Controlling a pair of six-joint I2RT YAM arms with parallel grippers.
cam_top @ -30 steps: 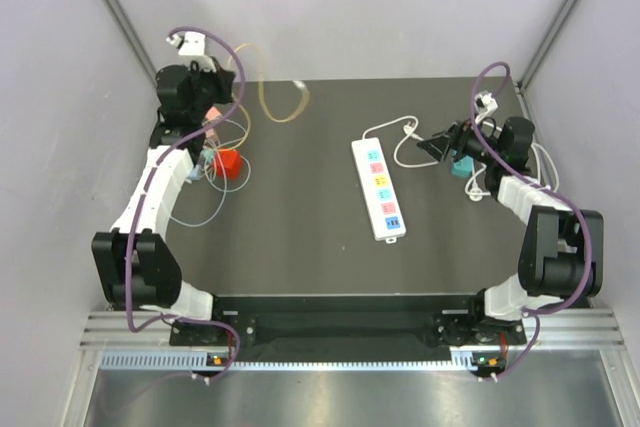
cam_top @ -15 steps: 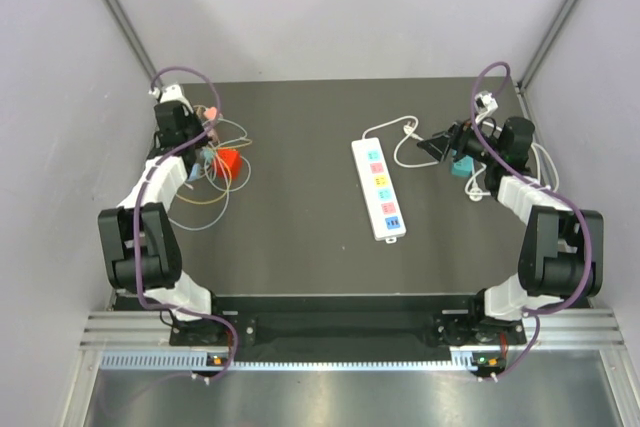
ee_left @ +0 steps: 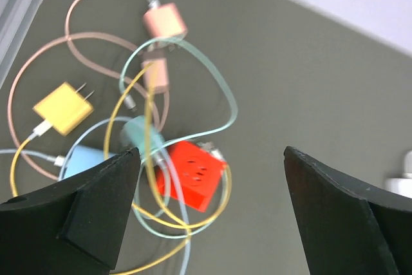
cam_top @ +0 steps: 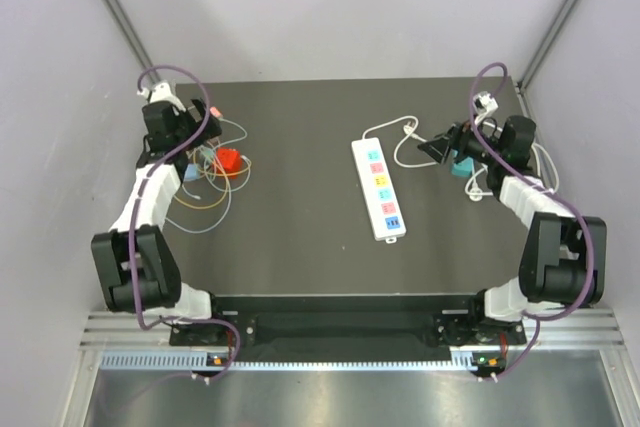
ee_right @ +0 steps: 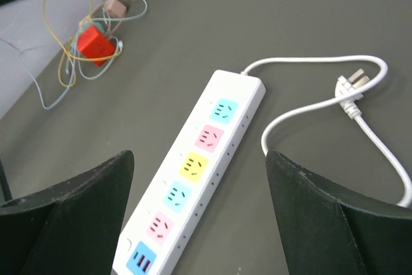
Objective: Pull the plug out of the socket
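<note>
The socket, a white power strip (cam_top: 380, 188) (ee_right: 193, 172) with coloured outlets, lies flat mid-table, and every outlet that shows is bare. Charger plugs lie loose in a tangle of cables at the left: a red cube (ee_left: 190, 175) (cam_top: 229, 159), a yellow one (ee_left: 63, 107), a pink one (ee_left: 165, 22), a teal one (ee_left: 143, 134). My left gripper (ee_left: 210, 159) (cam_top: 205, 125) hangs open above that heap, holding nothing. My right gripper (ee_right: 199, 156) (cam_top: 437, 147) is open too, to the right of the strip and aimed at it, apart from it.
The strip's own white cord loops to the right and ends in a loose plug (ee_right: 351, 84) (cam_top: 410, 128). A teal block (cam_top: 462, 167) sits beside the right arm. Pale walls close in the table on three sides.
My left gripper has gone from shut to wide open. It came down and left with a charger on a tan cable, which now lies in the heap. The right arm has barely moved.
</note>
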